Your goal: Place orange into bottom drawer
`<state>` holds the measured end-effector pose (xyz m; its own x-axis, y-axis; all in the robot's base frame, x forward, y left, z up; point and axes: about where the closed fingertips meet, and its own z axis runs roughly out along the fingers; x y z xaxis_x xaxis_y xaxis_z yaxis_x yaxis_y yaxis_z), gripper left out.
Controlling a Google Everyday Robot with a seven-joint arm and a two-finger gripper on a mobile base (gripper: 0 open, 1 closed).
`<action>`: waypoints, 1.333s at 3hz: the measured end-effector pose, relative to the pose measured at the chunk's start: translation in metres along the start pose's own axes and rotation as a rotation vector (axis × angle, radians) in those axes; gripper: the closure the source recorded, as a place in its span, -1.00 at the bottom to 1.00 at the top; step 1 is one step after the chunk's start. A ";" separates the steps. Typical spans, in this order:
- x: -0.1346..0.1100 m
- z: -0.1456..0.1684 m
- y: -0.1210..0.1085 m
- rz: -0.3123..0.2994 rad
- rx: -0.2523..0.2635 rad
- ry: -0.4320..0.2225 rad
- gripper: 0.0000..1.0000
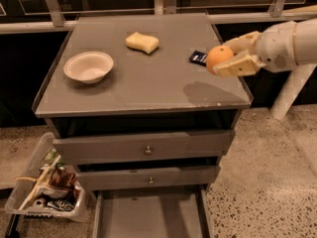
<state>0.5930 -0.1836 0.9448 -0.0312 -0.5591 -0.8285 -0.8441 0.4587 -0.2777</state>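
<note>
The orange (218, 57) is a small round fruit held in my gripper (225, 58), above the right side of the grey cabinet top (148, 83). The gripper's pale fingers (237, 66) close on the orange from the right, and its shadow falls on the top below. The white arm reaches in from the right edge. The bottom drawer (148, 214) stands pulled open at the bottom of the view, a shallow grey tray with a bare floor, well below and to the left of the orange.
A white bowl (88, 66) sits on the left of the top, a pale yellow sponge (142, 42) at the back, a small dark packet (198, 58) behind the orange. Two upper drawers (143, 148) are closed. A clear bin of snacks (42, 187) sits on the floor at left.
</note>
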 end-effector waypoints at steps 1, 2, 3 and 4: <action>0.011 -0.029 0.039 0.018 -0.005 0.006 1.00; 0.025 -0.044 0.075 0.063 -0.006 0.009 1.00; 0.043 -0.051 0.105 0.116 -0.001 0.016 1.00; 0.079 -0.039 0.140 0.181 -0.034 0.060 1.00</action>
<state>0.4517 -0.1909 0.8596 -0.2153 -0.5103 -0.8326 -0.8391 0.5328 -0.1095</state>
